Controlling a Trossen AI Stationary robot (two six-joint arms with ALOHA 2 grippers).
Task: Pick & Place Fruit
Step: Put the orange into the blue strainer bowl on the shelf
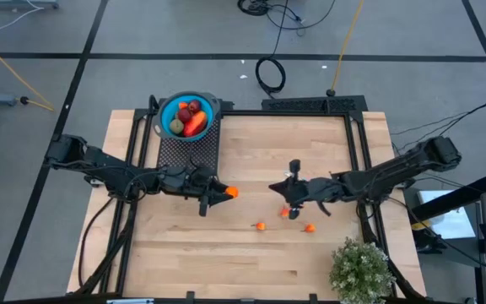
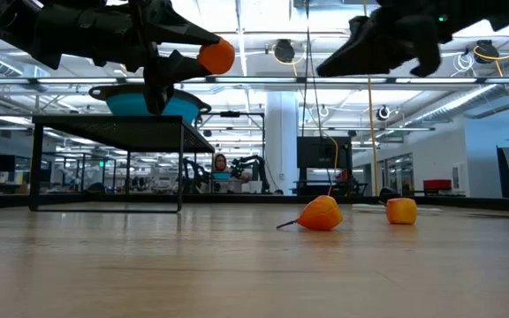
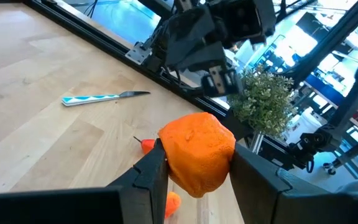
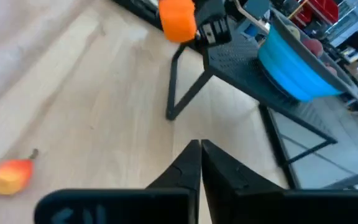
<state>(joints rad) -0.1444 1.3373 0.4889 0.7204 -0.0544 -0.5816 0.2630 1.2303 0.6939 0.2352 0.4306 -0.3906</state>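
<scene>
A small orange fruit [image 3: 197, 146] sits between the fingers of my left gripper [image 1: 223, 192], high above the table's middle; the low view shows the orange fruit [image 2: 216, 56] well above the wood. My right gripper [image 1: 273, 189] faces it from the right, above the table, shut and empty [image 4: 199, 157]. Three tiny orange fruits [image 1: 260, 226] [image 1: 285, 213] [image 1: 310, 227] lie on the wood below and nearer. A blue bowl [image 1: 167, 108] holding red, orange and greenish fruit stands on a black perforated stand [image 1: 188, 150] at the far left. My left gripper pinches the orange fruit by two opposite sides [image 3: 166, 155] between its two fingers. The fingers lie about level, pointing toward the table's right side. The fruit is lifted clear of the table.
A silvery-blue knife [image 3: 104, 97] lies on the wood under the right gripper. A bushy green potted plant [image 1: 361, 268] stands at the near right corner. A black frame [image 1: 357, 143] runs along the table's sides. Bare wood lies along the near edge.
</scene>
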